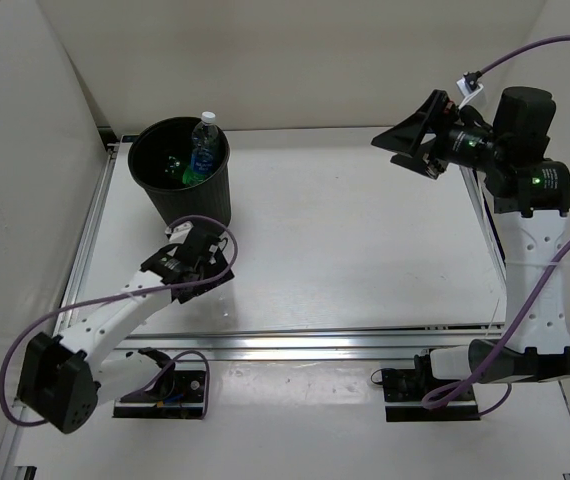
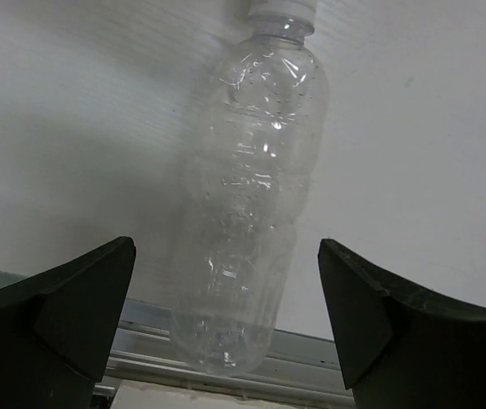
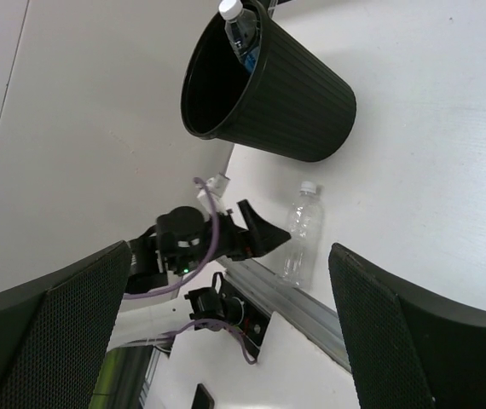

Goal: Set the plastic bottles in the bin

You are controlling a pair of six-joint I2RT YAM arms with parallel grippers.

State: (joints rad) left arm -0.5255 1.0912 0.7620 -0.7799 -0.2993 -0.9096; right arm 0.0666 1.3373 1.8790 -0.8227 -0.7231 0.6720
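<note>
- Jaws first: the left jaws stand wide open and empty, and the base end of the clear bottle [image 2: 247, 213] sits between them, untouched.
- That bottle lies on its side on the desk [image 1: 365, 250], white cap pointing away from my left wrist camera, near the foot of the bin [image 1: 180, 195].
- I judge the step in hand to be the grasp. I would ease forward until the pads face the bottle's mid-body, then close softly, since thin empty plastic will likely buckle or squirt out.
- After that I would lift higher than the rim before swinging across. The blue-label bottle [image 1: 203, 140] pokes above the rim at the far side, so I would release over the near side.
- A green bottle [image 1: 191, 176] also shows inside the bin; I cannot pick out a fourth.
- The right jaws are parted with nothing in them, held high at the far right, well apart from everything.
- Writing: the clear bottle carries no label; the blue label's print is too small to read.
</note>
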